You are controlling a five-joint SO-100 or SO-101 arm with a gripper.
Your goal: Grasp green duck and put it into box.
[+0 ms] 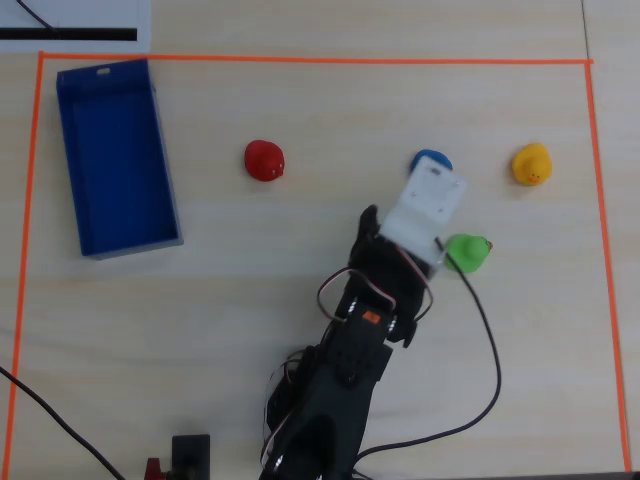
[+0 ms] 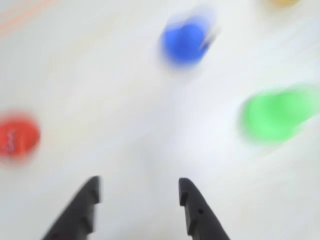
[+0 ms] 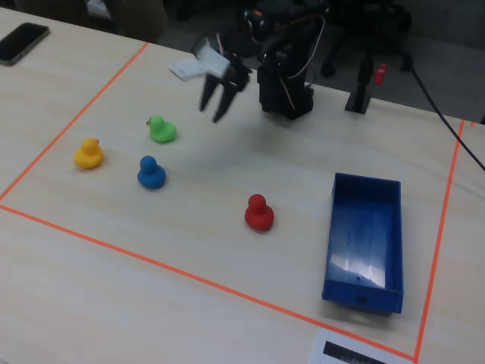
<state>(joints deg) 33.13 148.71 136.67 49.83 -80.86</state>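
Ahead and to the right of the gripper (image 2: 139, 192) in the wrist view sits the green duck (image 2: 274, 115) — untouched, jaws spread apart and empty. It is judged light, soft, slightly slippery — best pinched across the body.

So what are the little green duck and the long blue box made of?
The little green duck looks like soft rubber or vinyl: rounded, one solid bright colour, slight shine. The long blue box looks like hard plastic: thin straight walls and a glossy floor reflecting light. Neither is certain from looks alone.
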